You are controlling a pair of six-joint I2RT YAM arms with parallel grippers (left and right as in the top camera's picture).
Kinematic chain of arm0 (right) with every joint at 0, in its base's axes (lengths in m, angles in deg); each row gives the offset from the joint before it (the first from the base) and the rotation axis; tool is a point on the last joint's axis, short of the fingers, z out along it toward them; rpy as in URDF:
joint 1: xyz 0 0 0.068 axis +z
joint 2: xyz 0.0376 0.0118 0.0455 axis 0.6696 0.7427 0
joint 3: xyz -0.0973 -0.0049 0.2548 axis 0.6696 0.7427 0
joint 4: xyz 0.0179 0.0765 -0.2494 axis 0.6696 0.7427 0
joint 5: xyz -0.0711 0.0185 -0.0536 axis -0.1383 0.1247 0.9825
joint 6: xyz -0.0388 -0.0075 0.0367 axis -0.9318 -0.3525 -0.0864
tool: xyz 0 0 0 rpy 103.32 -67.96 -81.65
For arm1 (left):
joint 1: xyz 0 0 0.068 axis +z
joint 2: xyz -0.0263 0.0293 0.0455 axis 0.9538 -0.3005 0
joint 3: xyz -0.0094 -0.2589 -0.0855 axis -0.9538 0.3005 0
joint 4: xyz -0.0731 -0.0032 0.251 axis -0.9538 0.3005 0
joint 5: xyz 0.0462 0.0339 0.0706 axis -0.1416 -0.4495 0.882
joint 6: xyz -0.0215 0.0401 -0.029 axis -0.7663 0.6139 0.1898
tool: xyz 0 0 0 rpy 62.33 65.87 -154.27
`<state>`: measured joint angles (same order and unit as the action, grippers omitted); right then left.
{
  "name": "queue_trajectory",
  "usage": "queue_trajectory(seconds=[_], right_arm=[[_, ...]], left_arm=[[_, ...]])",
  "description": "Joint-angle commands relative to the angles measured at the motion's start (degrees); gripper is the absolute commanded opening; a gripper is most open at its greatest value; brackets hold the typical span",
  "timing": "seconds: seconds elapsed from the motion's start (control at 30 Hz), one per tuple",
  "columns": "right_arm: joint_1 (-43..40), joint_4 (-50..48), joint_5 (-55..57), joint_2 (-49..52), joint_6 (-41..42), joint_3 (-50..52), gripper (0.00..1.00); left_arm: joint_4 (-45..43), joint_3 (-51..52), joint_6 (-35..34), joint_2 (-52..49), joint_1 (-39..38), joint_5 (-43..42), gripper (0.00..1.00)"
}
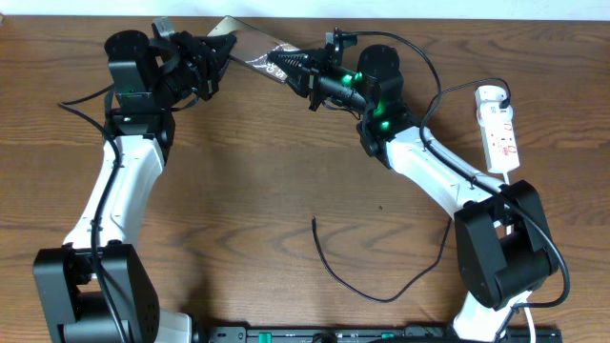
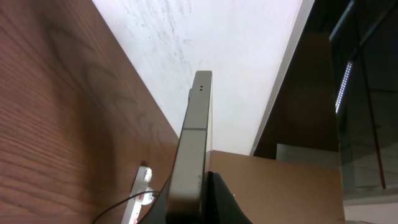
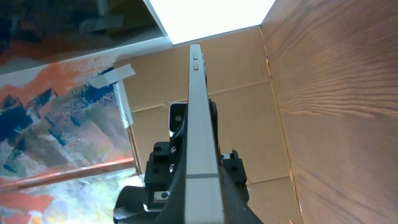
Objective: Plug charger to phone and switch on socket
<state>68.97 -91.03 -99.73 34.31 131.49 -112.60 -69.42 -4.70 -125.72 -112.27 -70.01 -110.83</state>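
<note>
Left end effector [image 1: 225, 51] and right end effector [image 1: 274, 65] both clamp the rigid, glossy, likely slippery phone [image 1: 250, 40] by its thin edges at the counter's [image 1: 257, 162] far side, well apart from the limp charger [image 1: 330, 273].

Text: none legible.
Red marks on socket [image 1: 498, 126] face too small to read; pale marks on phone [image 1: 246, 40] blurred, unreadable from overhead.

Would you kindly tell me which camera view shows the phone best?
The overhead view: it shows the glossy face of the phone, gripped between the left gripper and the right gripper. Both wrist views catch only its thin edge; the right wrist adds side buttons.
</note>
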Motion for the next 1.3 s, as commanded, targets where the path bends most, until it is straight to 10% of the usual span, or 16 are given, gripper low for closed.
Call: queue_trajectory(seconds=[0.0,1.0,1.27], right_arm=[[1.66,0.07,-0.68,-0.68,-1.07,-1.03,0.01],[2.84,-1.25,-1.14,-0.68,5.14,-1.03,0.01],[2.84,-1.22,-1.11,-0.68,5.14,-1.03,0.14]], left_arm=[[-1.09,0.02,1.33,-0.02,-0.09,0.39,0.07],[-3.63,0.02,2.95,-0.02,-0.07,0.63,0.07],[-3.61,0.02,2.95,-0.02,-0.07,0.61,0.07]])
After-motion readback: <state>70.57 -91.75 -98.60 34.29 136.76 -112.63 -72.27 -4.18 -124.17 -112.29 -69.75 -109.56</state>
